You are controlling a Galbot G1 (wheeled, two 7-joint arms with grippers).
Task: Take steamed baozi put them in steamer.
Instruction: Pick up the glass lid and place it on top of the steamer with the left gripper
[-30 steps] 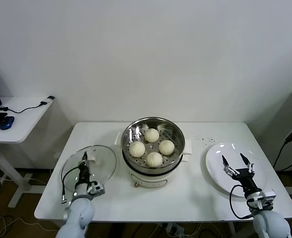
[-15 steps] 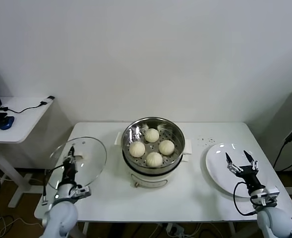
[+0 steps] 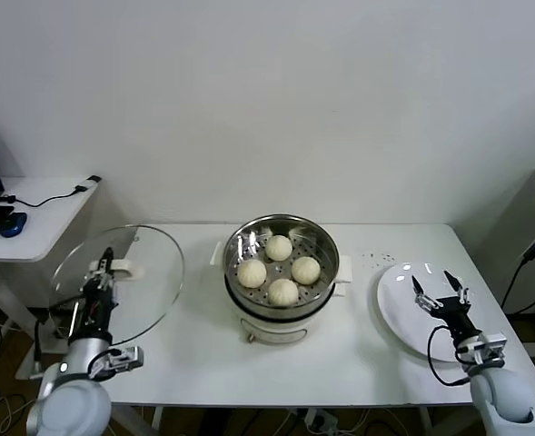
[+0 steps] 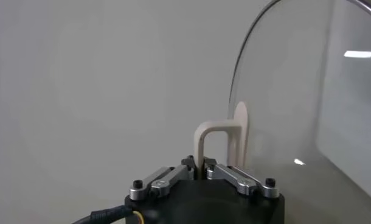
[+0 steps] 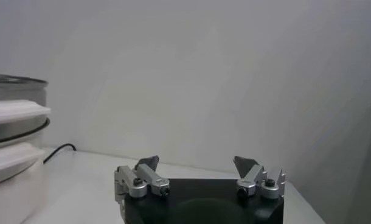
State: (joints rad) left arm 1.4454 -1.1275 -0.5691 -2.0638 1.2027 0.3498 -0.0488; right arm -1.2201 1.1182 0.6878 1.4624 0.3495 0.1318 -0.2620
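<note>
Four steamed baozi point(image 3: 278, 269) sit in the steamer point(image 3: 282, 238) mid-worktop point(image 3: 358, 345). Left gripper point(image 3: 104, 265), jaws clamped on the glass lid point(image 3: 131, 282) handle, holds it tilted above the worktop's left end. Right gripper point(image 3: 440, 291), jaws apart, hovers over the white plate point(image 3: 399, 313).

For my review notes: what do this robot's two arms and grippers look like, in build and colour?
Both arms have rounded pale grey-white end segments. Each carries a black gripper body with silver metal finger links fixed by dark screws. The left gripper has a black cable with a yellow mark running from its body. The right gripper has dark pointed fingertips, and a black cable loops beside its wrist.
</note>
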